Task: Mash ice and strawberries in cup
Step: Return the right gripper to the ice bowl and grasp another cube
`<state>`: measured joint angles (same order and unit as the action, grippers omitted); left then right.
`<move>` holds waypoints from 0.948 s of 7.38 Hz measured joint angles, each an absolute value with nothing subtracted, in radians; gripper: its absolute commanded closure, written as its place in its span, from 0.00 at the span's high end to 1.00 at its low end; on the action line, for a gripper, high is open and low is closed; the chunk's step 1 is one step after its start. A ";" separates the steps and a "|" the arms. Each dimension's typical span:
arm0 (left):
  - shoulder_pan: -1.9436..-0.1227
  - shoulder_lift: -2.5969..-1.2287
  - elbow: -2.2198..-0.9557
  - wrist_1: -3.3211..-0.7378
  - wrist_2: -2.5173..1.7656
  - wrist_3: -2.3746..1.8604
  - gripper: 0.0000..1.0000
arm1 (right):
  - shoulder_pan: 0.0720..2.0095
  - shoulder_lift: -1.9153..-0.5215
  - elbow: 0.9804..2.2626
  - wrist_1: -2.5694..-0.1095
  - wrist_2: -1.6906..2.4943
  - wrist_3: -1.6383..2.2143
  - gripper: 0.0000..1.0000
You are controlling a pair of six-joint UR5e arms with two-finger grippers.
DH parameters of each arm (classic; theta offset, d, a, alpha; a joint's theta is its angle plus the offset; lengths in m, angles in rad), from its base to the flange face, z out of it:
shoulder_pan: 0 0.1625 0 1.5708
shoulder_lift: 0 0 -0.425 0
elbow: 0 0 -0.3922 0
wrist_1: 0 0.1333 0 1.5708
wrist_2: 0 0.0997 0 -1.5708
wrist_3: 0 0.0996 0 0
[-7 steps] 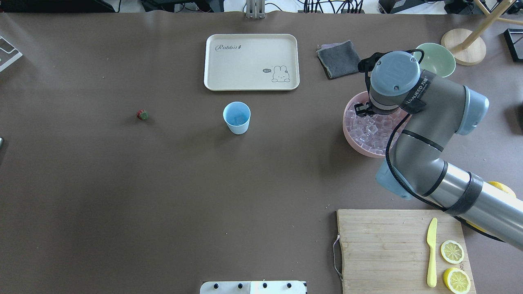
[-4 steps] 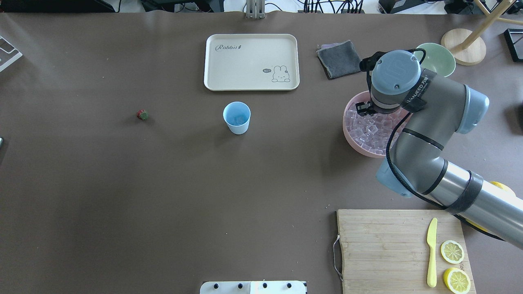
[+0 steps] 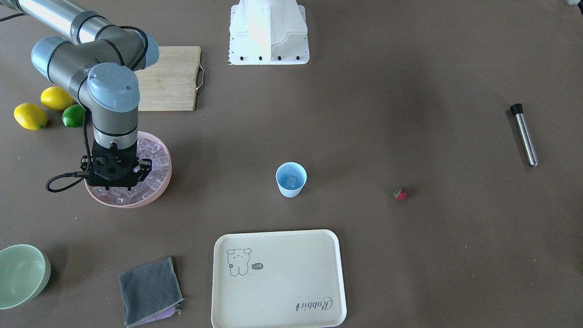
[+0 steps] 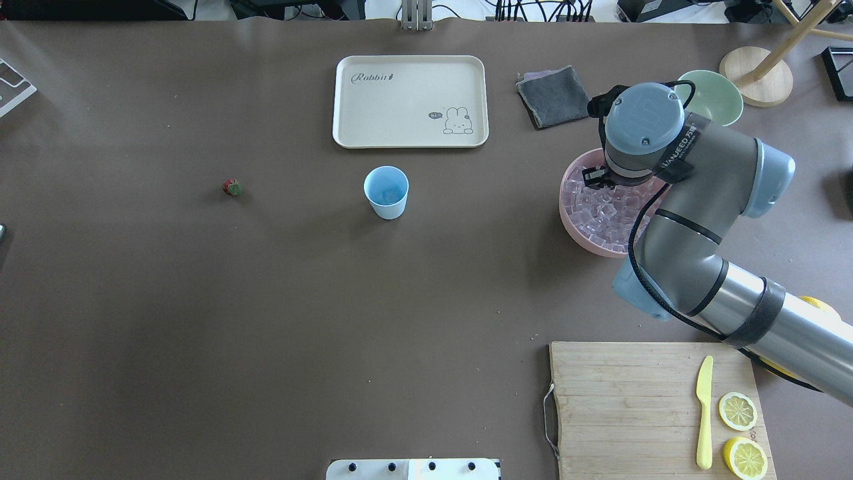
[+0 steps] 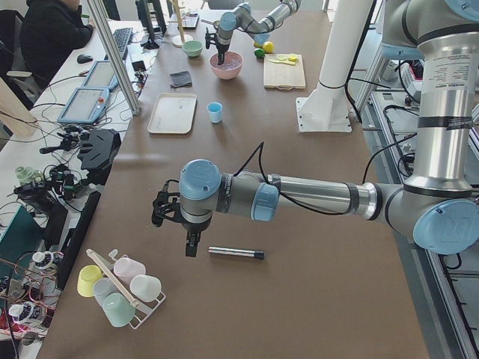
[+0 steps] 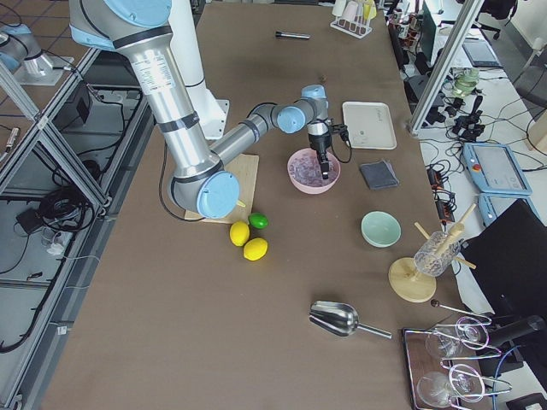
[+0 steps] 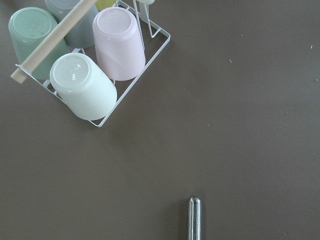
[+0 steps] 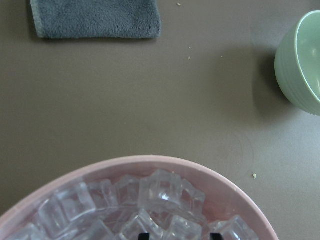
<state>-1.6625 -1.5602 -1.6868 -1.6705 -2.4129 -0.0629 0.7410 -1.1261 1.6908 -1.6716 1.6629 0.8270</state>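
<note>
Brown table point(image 4: 200, 300) carries several cups point(image 4: 386, 192), one strawberry point(image 4: 232, 188), many ice cubes point(image 4: 603, 215).

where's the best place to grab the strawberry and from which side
Grip the strawberry across its red body, coming straight down from above. It is small and lies low on the bare table, so a sideways approach would likely scrape the surface, and nothing stands near it to get in the way. Close gently, since it is probably soft.

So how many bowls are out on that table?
2. A pink bowl full of ice sits under the robot's right arm. A pale-green bowl stands just beyond it, near the grey cloth. I see no others, though the arm hides some table.
</note>
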 measured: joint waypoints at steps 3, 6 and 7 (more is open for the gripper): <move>-1.663 -1.560 -1.687 -1.671 -2.413 -0.063 0.98 | 0.744 -1.127 1.686 -1.665 1.664 0.830 0.22; -1.663 -1.560 -1.687 -1.671 -2.413 -0.062 0.98 | 0.755 -1.125 1.716 -1.669 1.675 0.829 0.16; -1.663 -1.560 -1.688 -1.671 -2.413 -0.061 0.98 | 0.762 -1.125 1.739 -1.675 1.686 0.828 0.16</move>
